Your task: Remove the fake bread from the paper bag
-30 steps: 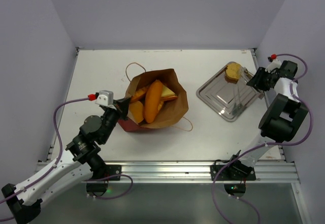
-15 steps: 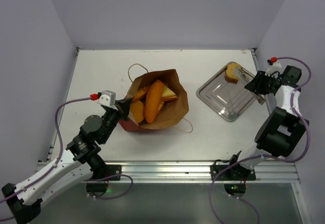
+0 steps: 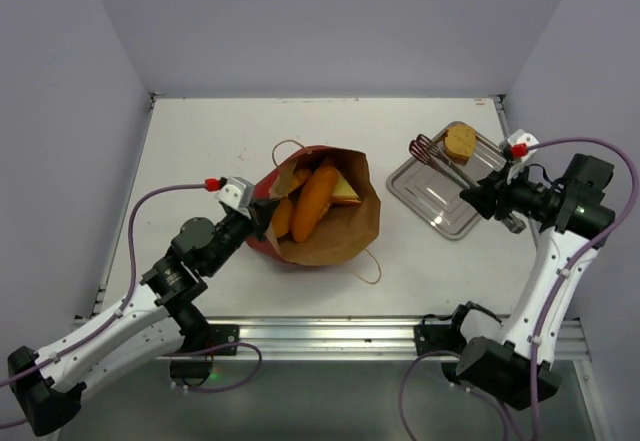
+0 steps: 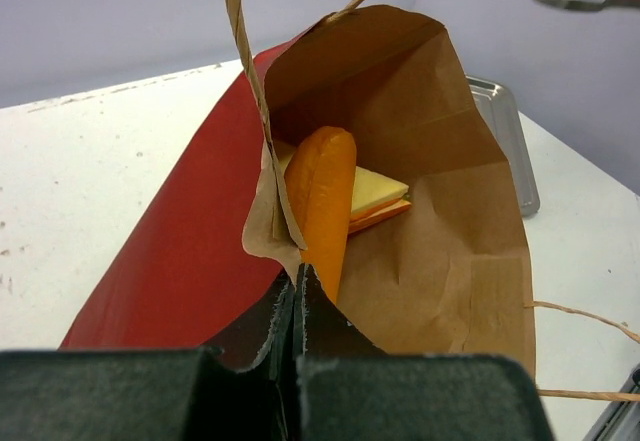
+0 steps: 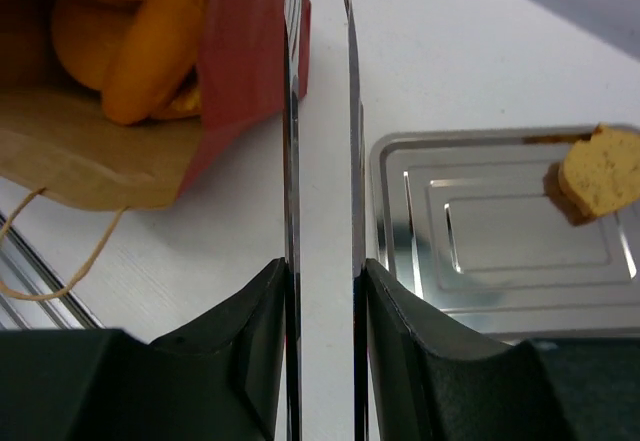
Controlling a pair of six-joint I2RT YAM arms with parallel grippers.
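Observation:
The paper bag (image 3: 345,226), red outside and brown inside, lies open mid-table with several orange fake bread pieces (image 3: 312,203) in it. My left gripper (image 3: 262,213) is shut on the bag's near-left rim. In the left wrist view the gripper (image 4: 297,276) pinches the rim of the bag (image 4: 440,161), a long loaf (image 4: 325,191) just behind it. My right gripper (image 3: 478,198) holds metal tongs (image 3: 440,161), whose tips are over the silver tray's left corner. In the right wrist view the tongs (image 5: 292,111) point between the bag (image 5: 240,51) and the tray.
A silver tray (image 3: 440,206) lies right of the bag with one brown bread piece (image 3: 460,142) at its far corner. A thin loop handle trails from the bag toward the front edge. Walls close in the table on three sides.
My right arm has swung in from the far right and now points the tongs left toward the back. My left gripper has shifted the bag a little to the right.

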